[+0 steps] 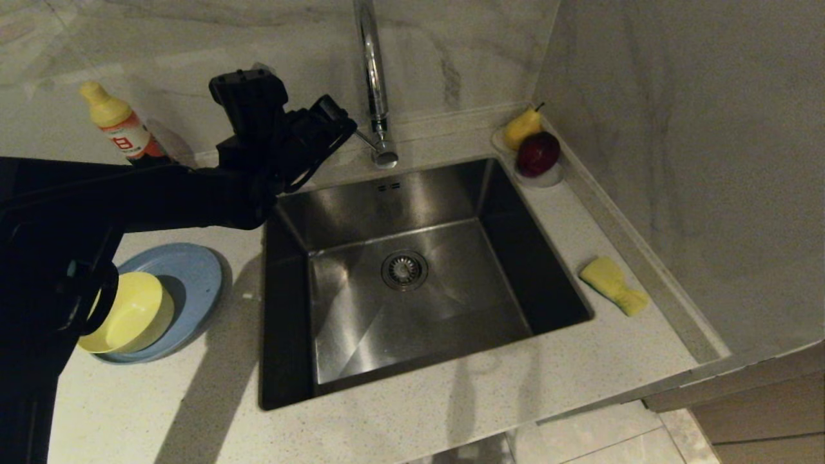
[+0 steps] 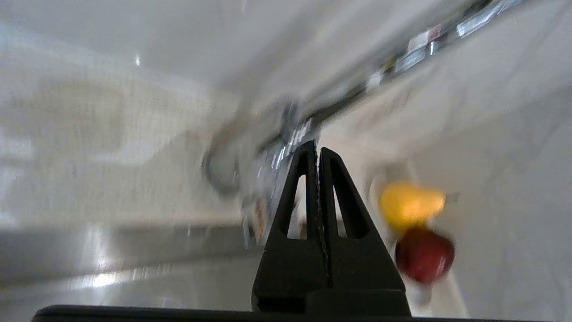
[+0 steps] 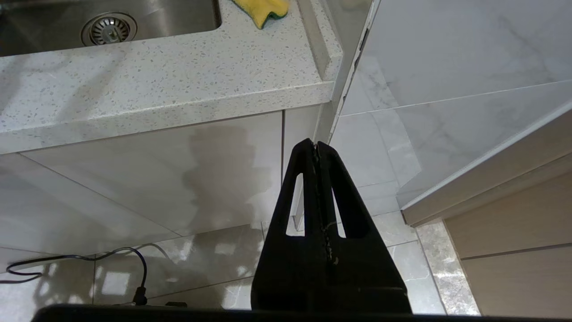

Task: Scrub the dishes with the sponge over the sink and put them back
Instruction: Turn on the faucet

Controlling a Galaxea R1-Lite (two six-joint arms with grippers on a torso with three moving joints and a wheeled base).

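Right of the square steel sink [image 1: 419,270], the soft yellow sponge [image 1: 612,284] should squash easily; my closed, empty right gripper needs its middle.

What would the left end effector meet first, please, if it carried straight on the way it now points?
Probably the tap: the shut left end effector aims at its base behind the sink. The pear and apple lie off to one side. Depth is unclear in the blur.
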